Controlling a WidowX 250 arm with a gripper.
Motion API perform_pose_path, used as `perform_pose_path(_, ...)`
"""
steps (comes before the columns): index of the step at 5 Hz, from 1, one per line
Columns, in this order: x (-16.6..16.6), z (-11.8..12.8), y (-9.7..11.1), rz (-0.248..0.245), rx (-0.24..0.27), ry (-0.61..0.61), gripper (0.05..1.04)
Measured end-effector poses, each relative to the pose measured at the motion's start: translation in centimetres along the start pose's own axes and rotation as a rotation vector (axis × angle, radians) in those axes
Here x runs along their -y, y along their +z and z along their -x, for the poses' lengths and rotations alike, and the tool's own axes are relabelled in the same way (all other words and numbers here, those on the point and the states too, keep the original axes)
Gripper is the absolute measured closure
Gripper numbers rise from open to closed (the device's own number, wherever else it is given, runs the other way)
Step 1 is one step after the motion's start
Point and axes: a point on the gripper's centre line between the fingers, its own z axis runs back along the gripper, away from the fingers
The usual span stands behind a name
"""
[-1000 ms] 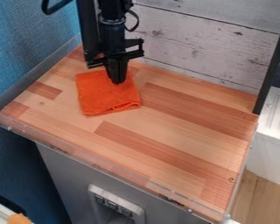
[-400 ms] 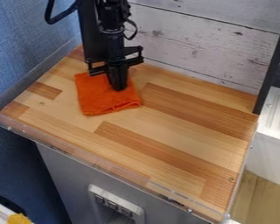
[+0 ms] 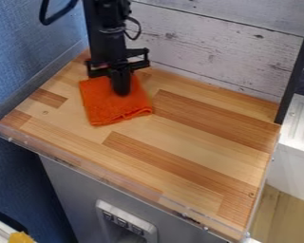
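A black robot arm with a loose, looping black cable.

From above and in front, one camera is looking slantwise down on the nearby surface (image 3: pixel 186 135), facing the pale plank wall (image 3: pixel 212 52).

from where i stand, the cloth (image 3: pixel 109 107) lies flat on the back left part of the countertop (image 3: pixel 193 137), with the gripper (image 3: pixel 121 93) hanging down at it. behind the countertop is a plank wall (image 3: pixel 199 47); another wall (image 3: pixel 24 61) is to the left. a low rim (image 3: pixel 97 176) runs along the front. an upright post (image 3: pixel 296 71) stands at the back right corner.
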Motion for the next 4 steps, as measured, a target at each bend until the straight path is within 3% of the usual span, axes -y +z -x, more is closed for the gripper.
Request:
perform_pose_path(2,-1.7,-0.7,-0.6,0.039,0.017,-0.306,1.025)
perform_pose_path(4,-3.0,-2.3,-0.2,0.029,0.088,-0.546,1.025)
